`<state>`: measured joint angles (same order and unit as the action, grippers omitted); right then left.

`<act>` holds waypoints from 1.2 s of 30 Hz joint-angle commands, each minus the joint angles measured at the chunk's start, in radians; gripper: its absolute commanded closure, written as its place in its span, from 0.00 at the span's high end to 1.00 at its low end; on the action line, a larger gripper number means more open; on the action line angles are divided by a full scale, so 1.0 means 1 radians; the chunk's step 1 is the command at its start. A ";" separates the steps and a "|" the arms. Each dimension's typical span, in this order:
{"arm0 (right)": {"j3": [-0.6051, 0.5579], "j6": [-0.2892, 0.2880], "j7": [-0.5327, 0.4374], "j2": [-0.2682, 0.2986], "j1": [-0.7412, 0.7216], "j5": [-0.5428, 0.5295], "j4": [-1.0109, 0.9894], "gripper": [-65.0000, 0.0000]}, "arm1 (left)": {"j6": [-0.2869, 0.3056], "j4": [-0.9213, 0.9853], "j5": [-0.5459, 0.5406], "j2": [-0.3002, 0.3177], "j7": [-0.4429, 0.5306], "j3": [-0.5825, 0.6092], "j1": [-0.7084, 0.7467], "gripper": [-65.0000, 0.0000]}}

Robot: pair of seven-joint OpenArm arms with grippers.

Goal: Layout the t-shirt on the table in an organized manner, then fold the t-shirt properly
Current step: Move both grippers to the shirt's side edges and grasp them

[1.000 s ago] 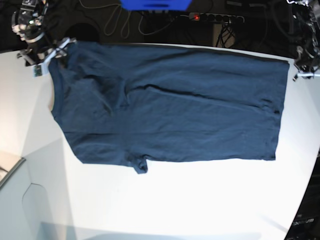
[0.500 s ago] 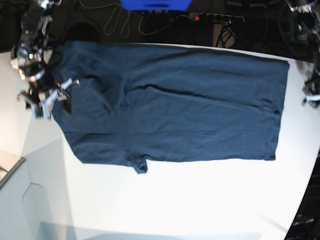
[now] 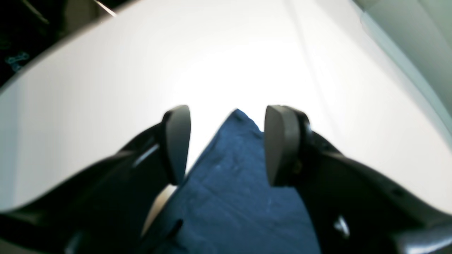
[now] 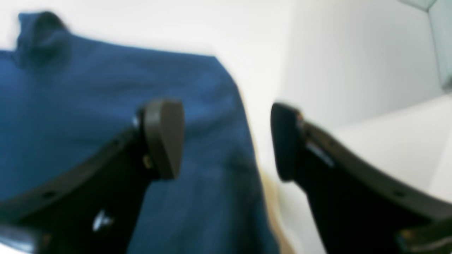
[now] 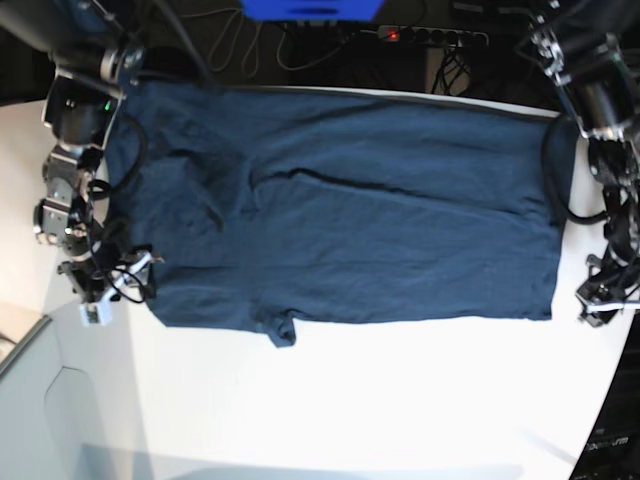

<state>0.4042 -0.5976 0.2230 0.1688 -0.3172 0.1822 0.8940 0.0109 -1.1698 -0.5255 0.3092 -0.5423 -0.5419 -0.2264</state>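
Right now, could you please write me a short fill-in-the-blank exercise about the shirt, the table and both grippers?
1. The t-shirt lying spread on the table is dark ____.
2. The table's surface is plain ____.
3. In its wrist view, the left gripper has a ____ of the shirt between its open fingers.
4. The right gripper holds ____.

Missing words: blue; white; corner; nothing
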 commanded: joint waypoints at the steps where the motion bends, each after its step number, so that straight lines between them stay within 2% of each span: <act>1: 0.000 0.000 -0.027 0.011 -0.047 0.003 -0.025 0.61 | -0.006 0.027 -0.003 0.031 0.024 0.015 -0.034 0.50; 7: 0.005 0.014 -0.153 0.030 -0.124 0.099 -0.210 0.61 | -0.006 0.284 -0.003 0.078 0.052 0.116 -0.172 0.50; 10: 0.002 0.087 -0.179 0.044 -0.130 0.101 -0.267 0.61 | -0.006 0.354 -0.003 0.086 0.126 0.185 -0.187 0.50; 12: 0.002 0.106 -0.181 0.053 -0.135 0.099 -0.296 0.61 | -0.006 0.385 -0.003 0.097 0.169 0.219 -0.187 0.50; 16: 0.002 0.106 -0.181 0.051 -0.129 0.099 -0.301 0.61 | -0.006 0.463 -0.003 0.100 0.230 0.285 -0.187 0.50; 21: 0.002 0.104 -0.176 0.050 -0.118 0.099 -0.301 0.60 | -0.006 0.561 -0.005 0.097 0.287 0.296 -0.187 0.50; 30: -0.123 0.103 -0.179 0.034 -0.079 0.099 -0.301 0.60 | -0.006 0.609 -0.005 0.092 0.288 0.299 -0.187 0.50; 36: -0.127 0.103 -0.179 0.019 -0.079 0.099 -0.301 0.60 | -0.006 0.598 -0.006 0.071 0.291 0.420 -0.186 0.50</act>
<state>0.2802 -0.4885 -0.0032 0.1879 -0.3901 0.2733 0.5949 0.0006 -0.5621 -0.5240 0.3645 -0.2405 -0.1200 -0.3946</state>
